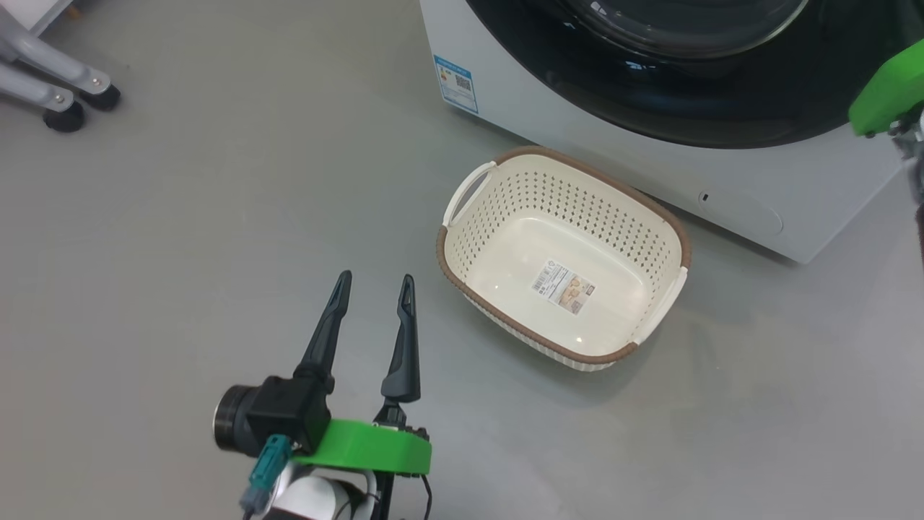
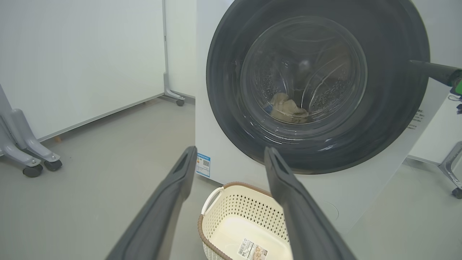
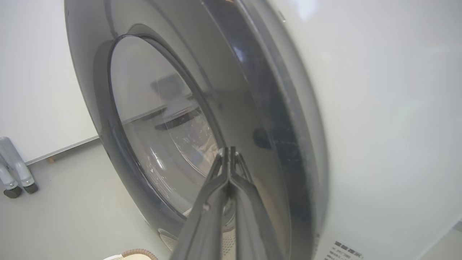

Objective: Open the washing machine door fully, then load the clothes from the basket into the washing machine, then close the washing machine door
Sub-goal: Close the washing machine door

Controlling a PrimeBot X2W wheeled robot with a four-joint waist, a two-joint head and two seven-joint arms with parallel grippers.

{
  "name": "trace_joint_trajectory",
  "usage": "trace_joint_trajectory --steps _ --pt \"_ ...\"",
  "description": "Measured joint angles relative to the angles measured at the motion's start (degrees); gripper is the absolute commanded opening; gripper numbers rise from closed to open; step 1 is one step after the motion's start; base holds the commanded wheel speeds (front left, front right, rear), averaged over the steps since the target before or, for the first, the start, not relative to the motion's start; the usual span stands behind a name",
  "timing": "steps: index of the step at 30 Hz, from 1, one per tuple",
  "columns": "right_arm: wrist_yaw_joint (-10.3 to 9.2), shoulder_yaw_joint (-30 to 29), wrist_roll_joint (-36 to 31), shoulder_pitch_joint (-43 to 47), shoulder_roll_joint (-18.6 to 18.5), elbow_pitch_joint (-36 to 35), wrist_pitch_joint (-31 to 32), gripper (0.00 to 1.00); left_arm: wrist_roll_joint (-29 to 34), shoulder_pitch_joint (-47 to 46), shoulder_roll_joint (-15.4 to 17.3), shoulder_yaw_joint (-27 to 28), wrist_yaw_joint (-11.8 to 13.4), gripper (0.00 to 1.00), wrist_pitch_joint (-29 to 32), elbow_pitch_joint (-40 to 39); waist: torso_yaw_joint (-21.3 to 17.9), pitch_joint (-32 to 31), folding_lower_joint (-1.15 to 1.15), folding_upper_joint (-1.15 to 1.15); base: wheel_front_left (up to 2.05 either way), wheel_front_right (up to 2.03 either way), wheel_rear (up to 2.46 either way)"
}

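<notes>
At the far left of the head view, the grey wheeled legs [image 1: 68, 97] of a stand stood well apart from the work, out of the robot's way. Nearer the middle, the left gripper [image 1: 376, 276] hovered well above the floor [image 1: 180, 253] just beside the basket [image 1: 498, 209], its two dark fingers spread wide and holding nothing. Judged from that, it had no job at this step and was parked clear of the door. The basket sat on the floor close against the foot of the washing machine [image 1: 577, 137], near enough for short carries. It was empty, with only its label [image 1: 564, 287] showing on the bottom. The clothes [image 2: 287, 108] lay as a pale heap low inside the drum, seen through the glass in the left wrist view, so the loading looked done. Right of the blue-white sticker [image 1: 455, 83], the washing machine door [image 1: 650, 101] lay against the machine's front, apparently closed, though whether it had latched could not be told. Furthest right, the right gripper [image 3: 229, 150] was pinched fully together with nothing between its fingers. Its tips were at the glossy black rim near the door's outer edge, probably so the joined fingers made one stiff prod for pressing the door home.
</notes>
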Motion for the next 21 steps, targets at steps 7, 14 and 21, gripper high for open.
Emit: trace_joint_trajectory --steps 7,14,21 --pt "0.0 2.4 5.41 8.76 0.73 -8.31 0.0 0.0 -0.65 -0.6 -0.01 -0.85 -0.85 1.0 -0.01 2.54 -0.64 -2.62 0.0 0.0 0.0 0.0 0.0" --pt "0.0 4.08 7.68 16.68 2.27 -17.77 0.0 0.0 -0.94 -1.41 0.08 -0.48 -1.56 1.0 -0.01 5.05 -3.69 -4.54 0.0 0.0 0.0 0.0 0.0" --pt "0.0 3.5 8.64 26.2 4.76 -27.73 0.0 1.0 -0.94 -1.75 0.47 0.19 -1.7 1.0 -0.01 6.36 -9.63 -6.33 0.0 0.0 0.0 0.0 0.0"
